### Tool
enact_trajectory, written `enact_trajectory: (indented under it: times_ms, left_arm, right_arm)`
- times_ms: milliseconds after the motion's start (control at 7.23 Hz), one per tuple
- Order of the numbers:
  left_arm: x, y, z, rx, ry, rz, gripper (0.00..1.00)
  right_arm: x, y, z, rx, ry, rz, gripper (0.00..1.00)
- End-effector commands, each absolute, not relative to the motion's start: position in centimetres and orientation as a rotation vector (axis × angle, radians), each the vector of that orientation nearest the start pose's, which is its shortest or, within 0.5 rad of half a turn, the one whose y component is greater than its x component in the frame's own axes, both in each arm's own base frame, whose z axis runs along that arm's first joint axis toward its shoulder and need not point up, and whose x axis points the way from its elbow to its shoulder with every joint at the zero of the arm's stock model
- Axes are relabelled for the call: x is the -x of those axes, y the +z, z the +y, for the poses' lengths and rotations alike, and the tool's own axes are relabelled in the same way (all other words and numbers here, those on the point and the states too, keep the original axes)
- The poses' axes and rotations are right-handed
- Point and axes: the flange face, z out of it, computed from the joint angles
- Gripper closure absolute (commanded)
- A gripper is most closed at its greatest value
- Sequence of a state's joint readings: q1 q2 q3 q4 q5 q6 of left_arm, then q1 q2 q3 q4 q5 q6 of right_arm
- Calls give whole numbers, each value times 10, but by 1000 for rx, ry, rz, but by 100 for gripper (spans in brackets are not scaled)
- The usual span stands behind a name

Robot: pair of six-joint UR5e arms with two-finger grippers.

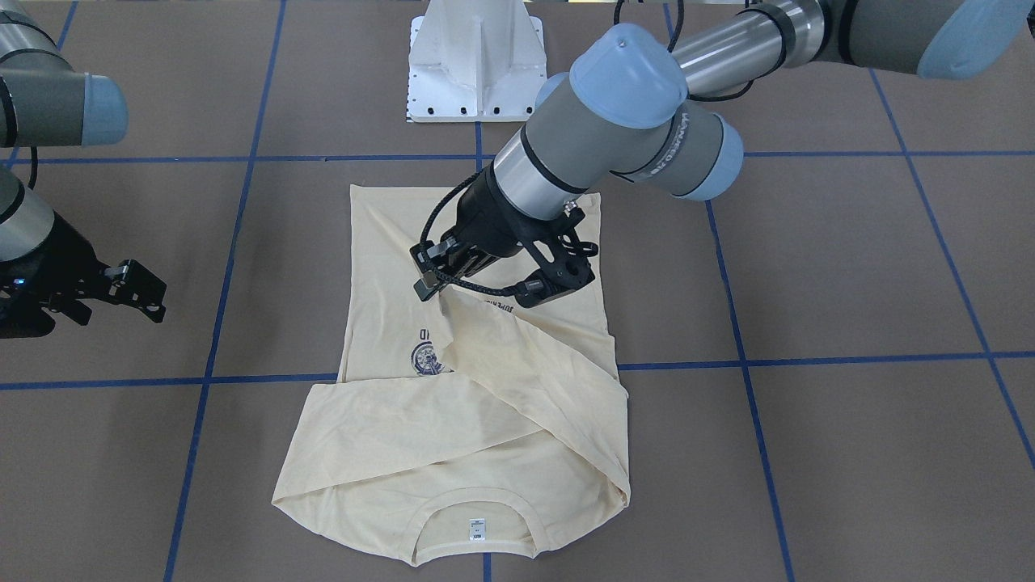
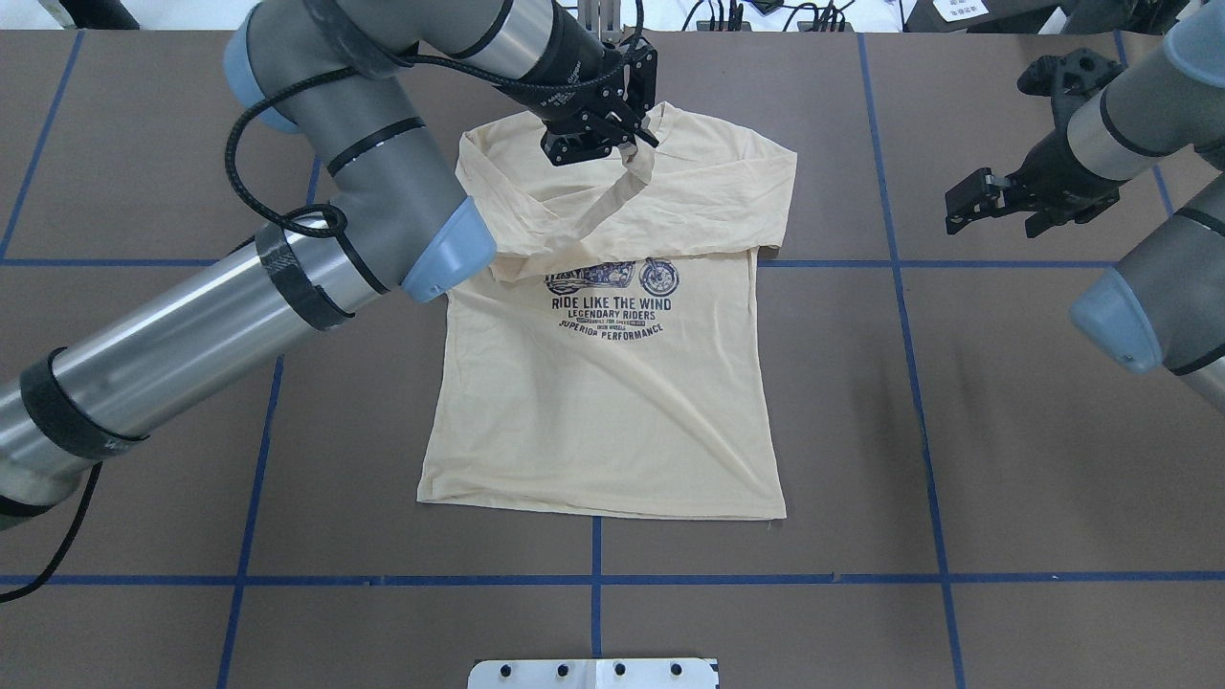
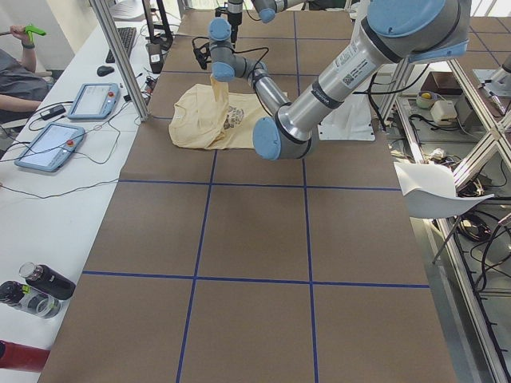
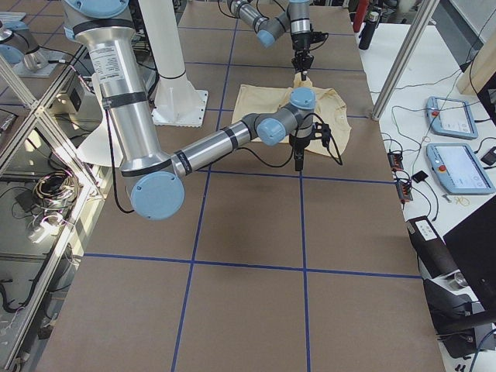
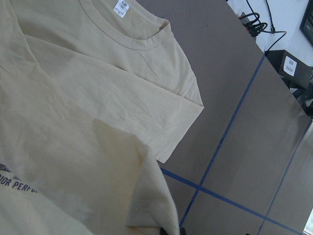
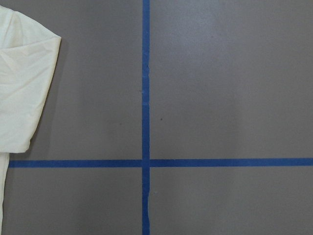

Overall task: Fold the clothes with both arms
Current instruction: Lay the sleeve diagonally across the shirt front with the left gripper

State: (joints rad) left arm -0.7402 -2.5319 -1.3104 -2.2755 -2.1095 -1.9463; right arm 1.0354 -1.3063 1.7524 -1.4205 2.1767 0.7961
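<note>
Taped table (image 2: 957, 431), T-shirt (image 2: 603, 411), left arm (image 2: 383, 191) overhanging, pedestal (image 1: 477, 65)

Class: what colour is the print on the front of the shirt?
Navy blue print on the pale yellow shirt; clearest in the overhead view.

Four around table (image 2: 1005, 459) — two wrist close-ups

The T-shirt (image 2: 612, 421) is pale cream-yellow, plain but for a navy motorcycle print (image 2: 611, 292) with navy lettering and a small white neck label (image 1: 477, 527). The table (image 2: 957, 431) is matt brown, gridded with blue tape lines (image 2: 766, 578). The left arm (image 2: 191, 335) and right arm (image 2: 1139, 124) are grey and silver with light-blue caps and black cables. The left gripper (image 2: 632, 142) and right gripper (image 2: 962, 206) are black; the base (image 1: 475, 61) is white.
</note>
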Motion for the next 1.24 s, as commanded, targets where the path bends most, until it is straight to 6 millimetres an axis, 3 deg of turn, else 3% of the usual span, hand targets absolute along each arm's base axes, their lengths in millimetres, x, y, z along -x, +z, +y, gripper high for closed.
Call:
enact_trajectory:
  times_ms: [0, 277, 553, 1106]
  left_arm:
    - [-560, 86, -547, 167, -561, 1438, 100]
    - [-620, 116, -514, 162, -542, 1434, 100]
    - [-657, 124, -476, 158, -532, 1421, 100]
    - [-666, 123, -460, 166, -503, 1422, 100]
  right_arm:
    - [237, 417, -550, -87, 68, -816, 0]
    - [241, 425, -554, -72, 73, -806, 0]
    - [247, 417, -566, -78, 73, -810, 0]
    - [247, 418, -566, -76, 75, -809, 0]
